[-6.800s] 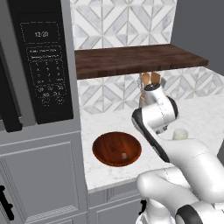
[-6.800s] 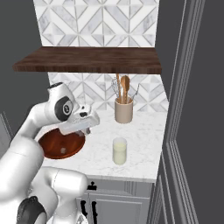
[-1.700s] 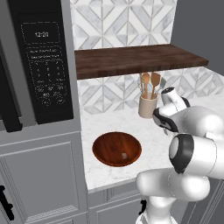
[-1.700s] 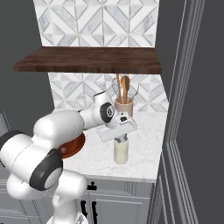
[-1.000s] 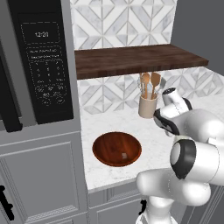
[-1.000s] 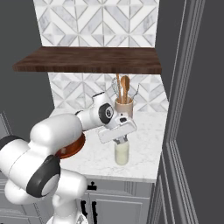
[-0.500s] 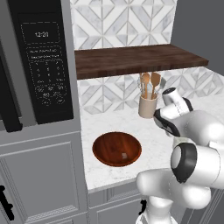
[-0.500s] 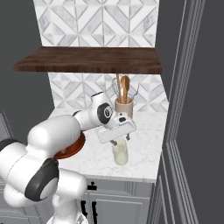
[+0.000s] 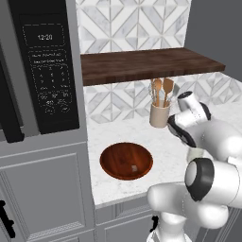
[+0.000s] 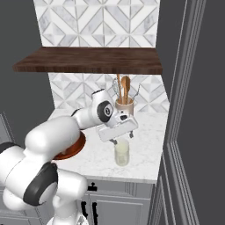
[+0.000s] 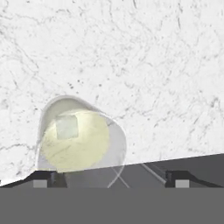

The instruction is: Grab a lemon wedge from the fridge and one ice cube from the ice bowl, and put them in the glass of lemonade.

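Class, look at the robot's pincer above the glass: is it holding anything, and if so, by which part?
Nothing is held. The pincer stands open over the glass, and the ice cube already lies in the lemonade.

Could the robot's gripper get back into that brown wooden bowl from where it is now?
Probably yes. The gripper hangs open above the glass of lemonade, holding nothing, and the ice bowl sits uncovered on the same counter right beside it, with nothing standing between.
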Controlling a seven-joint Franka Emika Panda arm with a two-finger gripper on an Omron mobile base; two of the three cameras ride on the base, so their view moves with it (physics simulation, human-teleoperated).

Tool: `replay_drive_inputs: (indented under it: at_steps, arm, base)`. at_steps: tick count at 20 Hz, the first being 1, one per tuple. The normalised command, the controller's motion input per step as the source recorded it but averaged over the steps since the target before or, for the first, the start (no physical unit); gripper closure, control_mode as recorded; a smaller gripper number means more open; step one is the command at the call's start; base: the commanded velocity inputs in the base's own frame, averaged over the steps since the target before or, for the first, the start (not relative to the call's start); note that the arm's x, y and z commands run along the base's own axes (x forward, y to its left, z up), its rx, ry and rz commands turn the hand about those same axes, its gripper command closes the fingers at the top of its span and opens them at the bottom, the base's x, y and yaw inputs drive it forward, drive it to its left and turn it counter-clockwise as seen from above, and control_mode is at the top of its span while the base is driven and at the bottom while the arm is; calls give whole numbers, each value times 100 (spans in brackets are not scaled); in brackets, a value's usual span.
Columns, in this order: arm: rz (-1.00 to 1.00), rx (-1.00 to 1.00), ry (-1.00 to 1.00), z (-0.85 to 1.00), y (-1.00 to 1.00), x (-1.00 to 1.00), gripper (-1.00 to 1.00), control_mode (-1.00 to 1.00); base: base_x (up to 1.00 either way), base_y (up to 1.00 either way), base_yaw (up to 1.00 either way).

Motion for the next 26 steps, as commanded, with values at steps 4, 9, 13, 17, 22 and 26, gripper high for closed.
replay_drive_inputs:
  at_steps: [4, 9, 13, 17, 22, 26]
  arm:
    - [0, 7, -3, 49, -22, -14, -100, -100]
    - [0, 39, -18, 35, -5, -68, -100, -100]
    - [0, 35, -40, 39, 48, -95, -100, -100]
    - [0, 17, -30, 33, 73, -89, -100, -100]
    - [-6, 1, -1, 16, 60, -72, -100, -100]
    - [-11, -6, 8, 10, 63, -29, -100, -100]
  base:
    - [0, 0, 0]
    - [0, 0, 0]
    - [0, 0, 0]
    - [0, 0, 0]
    - [0, 0, 0]
    - [0, 0, 0]
